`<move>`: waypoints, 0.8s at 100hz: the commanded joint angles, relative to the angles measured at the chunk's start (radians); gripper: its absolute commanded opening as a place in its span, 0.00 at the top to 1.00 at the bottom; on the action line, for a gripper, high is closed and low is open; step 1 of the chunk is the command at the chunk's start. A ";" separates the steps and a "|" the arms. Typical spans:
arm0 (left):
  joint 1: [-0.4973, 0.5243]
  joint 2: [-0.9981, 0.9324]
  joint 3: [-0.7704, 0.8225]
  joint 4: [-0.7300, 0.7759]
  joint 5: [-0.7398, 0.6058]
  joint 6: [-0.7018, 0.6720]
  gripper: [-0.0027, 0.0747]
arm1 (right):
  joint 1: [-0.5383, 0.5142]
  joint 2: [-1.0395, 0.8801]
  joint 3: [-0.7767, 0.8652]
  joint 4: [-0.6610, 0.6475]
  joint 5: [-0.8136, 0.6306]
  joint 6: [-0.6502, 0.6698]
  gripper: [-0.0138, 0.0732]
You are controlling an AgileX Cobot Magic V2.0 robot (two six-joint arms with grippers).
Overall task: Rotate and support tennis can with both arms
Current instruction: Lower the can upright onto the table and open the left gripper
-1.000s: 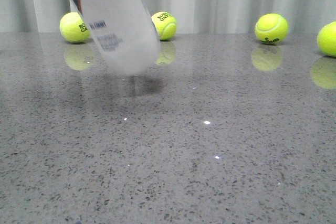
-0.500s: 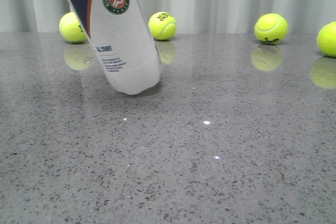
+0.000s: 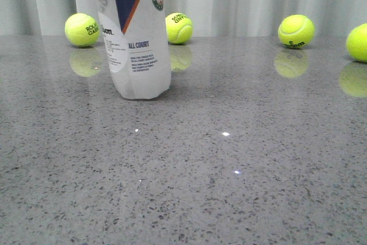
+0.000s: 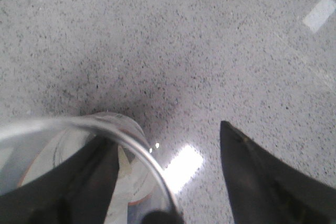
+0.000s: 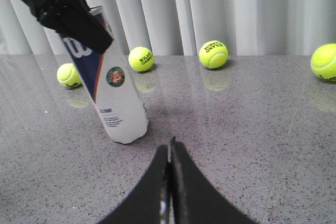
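Observation:
The tennis can [image 3: 139, 44], clear with a white and navy label, stands with its base on the grey table [image 3: 241, 187], leaning slightly. In the right wrist view the can [image 5: 119, 109] leans under my left gripper [image 5: 79, 22], which is at its top end. In the left wrist view my left gripper [image 4: 164, 132] is open: one finger [image 4: 89, 177] shows through the can's round rim [image 4: 147, 158], and the other finger [image 4: 257, 177] is well apart from the can. My right gripper [image 5: 169, 146] is shut and empty, well above the table, a short way from the can's base.
Several yellow-green tennis balls lie along the back of the table in front of a white curtain: one [image 3: 82, 30] left of the can, one [image 3: 179, 28] right behind it, one [image 3: 296, 31] further right and one [image 3: 358, 42] at the right edge.
The can came down from a tilt in the air, touched the table with its base, turned so the navy label faces the front camera, and now stands nearly upright.

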 commanded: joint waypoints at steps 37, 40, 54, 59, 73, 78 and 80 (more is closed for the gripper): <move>-0.015 -0.060 -0.105 -0.022 -0.192 0.001 0.49 | -0.005 0.009 -0.025 0.000 -0.087 -0.003 0.91; -0.021 -0.068 -0.105 -0.012 -0.208 0.001 0.53 | -0.005 0.009 -0.025 0.000 -0.087 -0.003 0.91; -0.040 -0.113 -0.099 0.044 -0.233 0.001 0.88 | -0.005 0.009 -0.025 0.000 -0.087 -0.003 0.91; -0.048 -0.131 -0.082 0.055 -0.245 0.001 0.99 | -0.005 0.009 -0.025 0.000 -0.087 -0.003 0.91; -0.064 -0.210 0.026 0.066 -0.340 0.001 0.99 | -0.005 0.009 -0.025 0.000 -0.087 -0.003 0.91; -0.066 -0.247 0.083 0.064 -0.387 0.001 0.99 | -0.005 0.009 -0.025 0.000 -0.087 -0.003 0.91; -0.066 -0.265 0.109 0.064 -0.408 0.001 0.99 | -0.005 0.009 -0.025 0.000 -0.087 -0.003 0.91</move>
